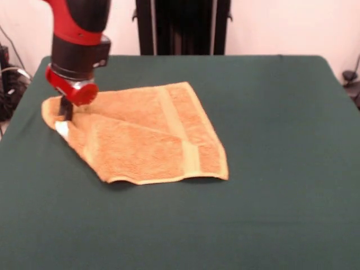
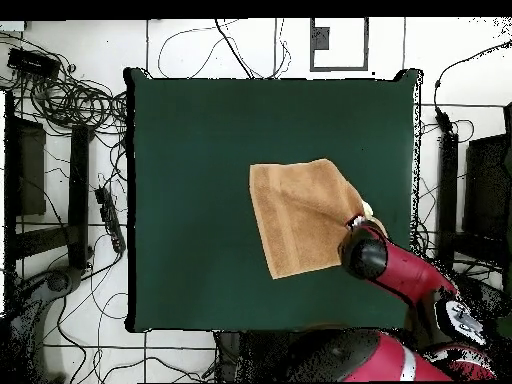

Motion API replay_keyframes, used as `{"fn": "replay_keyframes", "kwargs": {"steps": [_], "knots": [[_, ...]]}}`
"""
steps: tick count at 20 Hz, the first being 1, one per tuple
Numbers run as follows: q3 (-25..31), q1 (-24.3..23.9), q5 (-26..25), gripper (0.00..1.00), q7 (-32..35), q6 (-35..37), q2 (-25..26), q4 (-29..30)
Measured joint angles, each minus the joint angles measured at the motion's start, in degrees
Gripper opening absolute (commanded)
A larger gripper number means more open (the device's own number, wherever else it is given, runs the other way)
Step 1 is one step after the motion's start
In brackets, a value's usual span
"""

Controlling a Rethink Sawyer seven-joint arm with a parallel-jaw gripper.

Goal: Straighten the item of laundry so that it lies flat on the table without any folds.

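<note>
The orange-tan item of laundry (image 1: 146, 135) lies left of centre on the green table (image 1: 270, 112), with one part folded over along a diagonal crease. A pale border band runs across it. My gripper (image 1: 66, 111) is down at its far-left corner, under the red and black wrist (image 1: 76, 62). That corner is bunched, and a white tag (image 1: 62, 130) shows just below it. From overhead, the item of laundry (image 2: 300, 215) sits right of the middle of the table (image 2: 190, 150). There the arm's head (image 2: 362, 252) covers the gripper at the cloth's lower-right corner.
Black stands and coiled cables (image 2: 70, 100) ring the table on the white floor. The dark pedestal column (image 1: 183, 25) rises behind the far edge. Green cloth (image 1: 180, 230) stretches widely on the towel's other sides.
</note>
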Motion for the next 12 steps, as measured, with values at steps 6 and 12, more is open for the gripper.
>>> {"fn": "replay_keyframes", "kwargs": {"steps": [6,12], "knots": [[0.0,-0.3,-0.4,0.00,0.0,-0.2,-0.2,0.3],[-0.4,1.8,1.1,0.00,0.0,-0.9,-0.6,2.1]]}}
